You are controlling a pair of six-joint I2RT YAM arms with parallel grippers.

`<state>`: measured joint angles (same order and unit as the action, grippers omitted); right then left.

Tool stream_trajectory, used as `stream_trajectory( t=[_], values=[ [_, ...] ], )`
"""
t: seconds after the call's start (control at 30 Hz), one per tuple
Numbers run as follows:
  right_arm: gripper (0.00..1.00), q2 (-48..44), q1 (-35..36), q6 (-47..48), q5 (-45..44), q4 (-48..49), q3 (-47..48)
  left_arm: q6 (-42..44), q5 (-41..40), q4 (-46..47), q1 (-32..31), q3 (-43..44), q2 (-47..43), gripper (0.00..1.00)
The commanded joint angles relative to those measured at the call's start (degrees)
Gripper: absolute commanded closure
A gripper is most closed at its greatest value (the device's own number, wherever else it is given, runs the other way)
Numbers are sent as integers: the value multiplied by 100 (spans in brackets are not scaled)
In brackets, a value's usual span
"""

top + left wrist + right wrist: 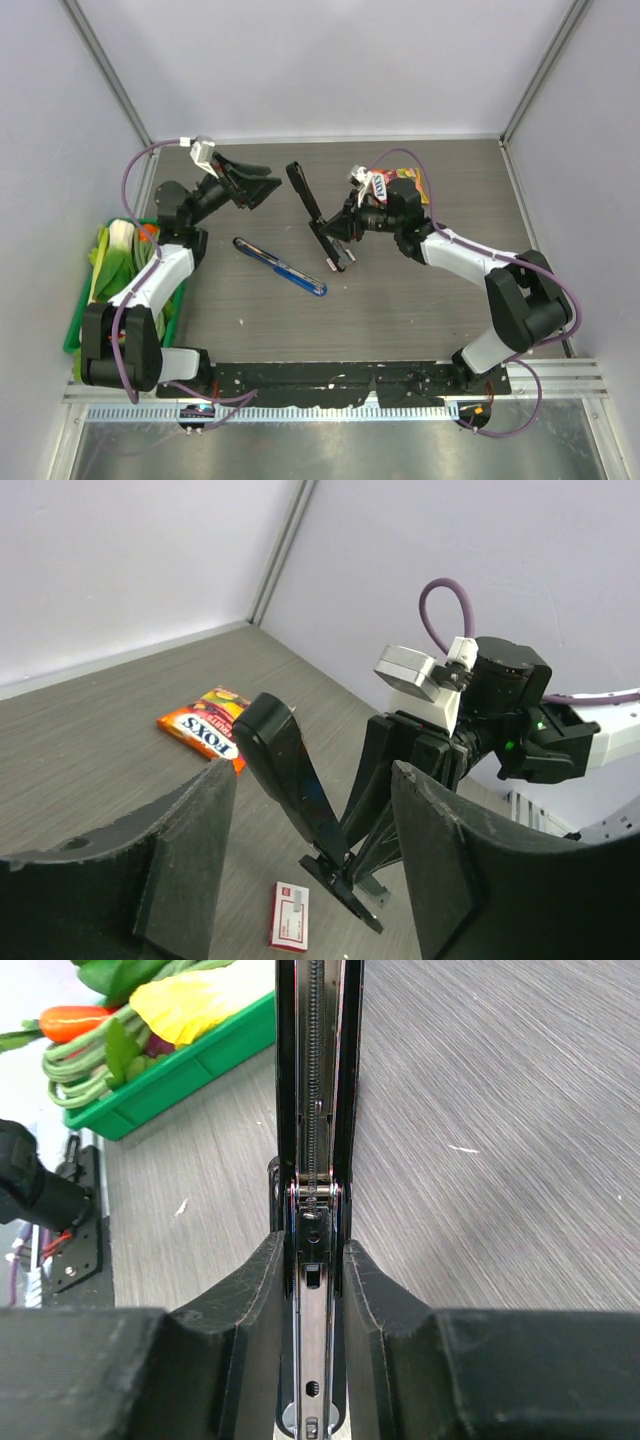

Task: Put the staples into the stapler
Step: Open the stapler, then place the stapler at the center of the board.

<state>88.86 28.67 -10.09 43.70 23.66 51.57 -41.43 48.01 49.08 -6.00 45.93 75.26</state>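
Stapler [305, 198] is hinged open, top arm swung up and away, magazine rail exposed. My read is that opening is done and setting the open stapler down is next. Right claw [340, 232] is clenched on the stapler's base rail. The wrist view shows both fingers [250, 1300] pressed on the rail sides, with the spring channel running straight out ahead of the claw; can't tell if any staples sit in it. Right arm reaches in from its side, wrist low. Left claw [252, 186] is released, jaws wide, nothing between them, hovering off the table and facing the stapler just ahead of it. No loose strip in sight. Staples box [289, 916] lies flat on the table, below and ahead of the left claw, just beside the stapler's lower end. Next move, likely: right claw lowers the stapler and sets it down on the table. With a thin strip and a narrow channel, the later loading needs tight alignment and a steady right hold.
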Motion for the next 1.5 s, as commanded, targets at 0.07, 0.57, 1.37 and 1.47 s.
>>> stream_trajectory(
  t=[0.07, 0.57, 1.37, 1.47],
  values=[
    [99, -45, 25, 1094, -845, -729, 669, 240, 59, -231, 274, 126, -29, 27],
    [99, 2776, 666, 3205, -2620, -3473, 4157, 2015, -1057, -3586, 2154, 127, -1602, 20],
    [66, 3762, 1027, 3496, -2797, -4001, 4915, 2403, -424, -4723, 3140, -137, -2306, 18],
    [56, 3342, 1018, 3426, -2666, -4036, 4837, 2350, -328, -4688, 3140, -155, -2271, 16]
  ],
)
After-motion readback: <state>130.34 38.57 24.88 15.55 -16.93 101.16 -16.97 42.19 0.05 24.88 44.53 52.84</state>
